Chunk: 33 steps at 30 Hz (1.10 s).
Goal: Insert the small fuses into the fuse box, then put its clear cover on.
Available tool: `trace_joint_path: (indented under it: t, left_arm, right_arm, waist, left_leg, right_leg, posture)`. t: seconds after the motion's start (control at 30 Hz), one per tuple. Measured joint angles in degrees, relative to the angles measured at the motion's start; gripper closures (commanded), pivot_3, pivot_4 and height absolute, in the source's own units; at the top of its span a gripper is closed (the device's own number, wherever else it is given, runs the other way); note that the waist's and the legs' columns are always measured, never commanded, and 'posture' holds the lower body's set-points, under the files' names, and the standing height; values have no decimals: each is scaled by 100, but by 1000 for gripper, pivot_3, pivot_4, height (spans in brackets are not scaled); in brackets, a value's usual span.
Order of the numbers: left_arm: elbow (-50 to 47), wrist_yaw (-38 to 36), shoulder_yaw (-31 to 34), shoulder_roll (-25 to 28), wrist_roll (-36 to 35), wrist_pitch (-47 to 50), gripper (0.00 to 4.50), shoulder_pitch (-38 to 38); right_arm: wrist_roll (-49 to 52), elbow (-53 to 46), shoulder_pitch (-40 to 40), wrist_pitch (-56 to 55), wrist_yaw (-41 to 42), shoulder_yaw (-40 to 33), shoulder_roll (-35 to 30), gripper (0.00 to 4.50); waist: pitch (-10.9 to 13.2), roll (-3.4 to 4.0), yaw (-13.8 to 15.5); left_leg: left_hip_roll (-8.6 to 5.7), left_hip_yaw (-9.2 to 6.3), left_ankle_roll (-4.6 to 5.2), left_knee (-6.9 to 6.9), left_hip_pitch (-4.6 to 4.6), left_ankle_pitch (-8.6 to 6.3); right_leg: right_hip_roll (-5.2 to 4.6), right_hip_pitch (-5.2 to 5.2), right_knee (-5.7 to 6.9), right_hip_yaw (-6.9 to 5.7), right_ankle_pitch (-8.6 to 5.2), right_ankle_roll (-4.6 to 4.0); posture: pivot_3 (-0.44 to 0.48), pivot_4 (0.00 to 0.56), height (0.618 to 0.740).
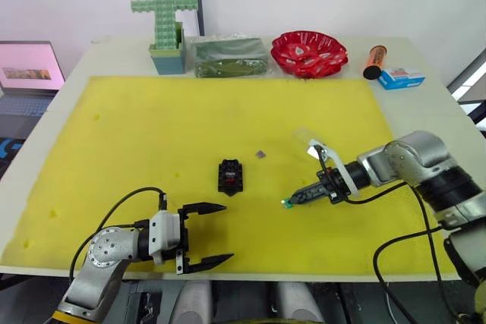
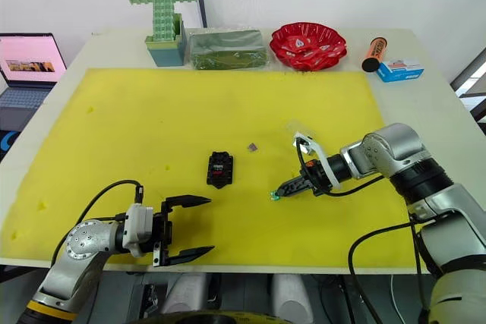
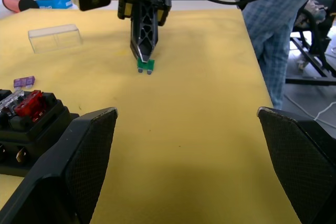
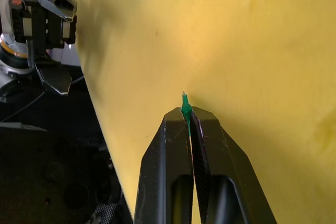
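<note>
The black fuse box (image 1: pixel 231 176) lies mid-mat with a red fuse (image 3: pixel 29 103) and a pale fuse (image 3: pixel 10 99) seated in it. A purple fuse (image 1: pixel 260 154) lies loose just beyond the box. The clear cover (image 3: pixel 55 37) rests on the yellow mat (image 1: pixel 152 134) farther back, right of the purple fuse. My right gripper (image 1: pixel 292 200) is shut on the green fuse (image 1: pixel 287 203), tip down at the mat, right of the box. My left gripper (image 1: pixel 228 233) stands open and empty near the front edge, in front of the box.
Along the back of the table stand a green block cross (image 1: pixel 165 17), a clear-wrapped green packet (image 1: pixel 228 57), a red bowl (image 1: pixel 309 53), an orange tube (image 1: pixel 374 61) and a blue-and-white carton (image 1: pixel 400 77). A laptop (image 1: pixel 26 73) sits left. A person (image 3: pixel 273 30) stands beside the table.
</note>
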Motion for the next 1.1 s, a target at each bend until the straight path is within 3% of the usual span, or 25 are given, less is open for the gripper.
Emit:
trace_joint_path:
  t: [0.2,0.37,0.5,0.67,0.93,1.07,1.1]
  left_arm:
    - [0,8,-3,-1,28,1,0,-106]
    - [3,-5,-8,-1,28,2,0,-108]
    - [21,-28,-13,4,25,4,0,-113]
    - [48,-121,-23,2,22,5,0,-146]
    - [135,-249,-66,-11,20,18,0,-415]
    - [139,-243,-66,-12,20,19,0,-403]
    - [137,-239,-66,-11,20,19,0,-392]
  right_arm:
    - [-387,278,-10,140,291,-325,235,2408]
    - [-480,369,122,509,48,-1138,79,2408]
    - [-256,-189,736,1128,-195,-2065,-269,2408]
    - [573,-584,1461,1770,-719,-3094,-185,2408]
    - [1266,-581,1701,1801,-1840,-3374,588,2408]
    - [1211,-575,1700,1801,-2122,-3385,773,3286]
    - [1192,-574,1703,1801,-2164,-3378,803,3286]
  waist:
    - [0,0,5]
    - [0,0,30]
    - [0,0,57]
    - [-1,-3,41]
    - [-2,-4,6]
    - [-2,-5,12]
    - [-2,-5,11]
  left_leg:
    - [-1,5,0,-1,0,0]
    - [-3,6,0,1,0,0]
    - [-5,11,-1,-3,0,0]
    - [-7,15,0,0,18,0]
    - [-7,17,1,0,19,-1]
    - [-5,15,2,4,19,-1]
    - [-5,16,2,4,19,-1]
  right_leg:
    - [0,-1,2,6,1,1]
    - [-3,0,2,8,1,-1]
    - [-4,-1,-2,11,1,-1]
    - [4,12,7,14,2,0]
    - [19,12,10,23,3,3]
    - [24,14,10,26,6,8]
    - [25,14,10,28,6,9]
  posture:
    - [0,150,740]
    - [0,150,740]
    - [0,150,740]
    - [0,150,740]
    - [0,150,740]
    - [0,150,740]
    - [0,150,740]
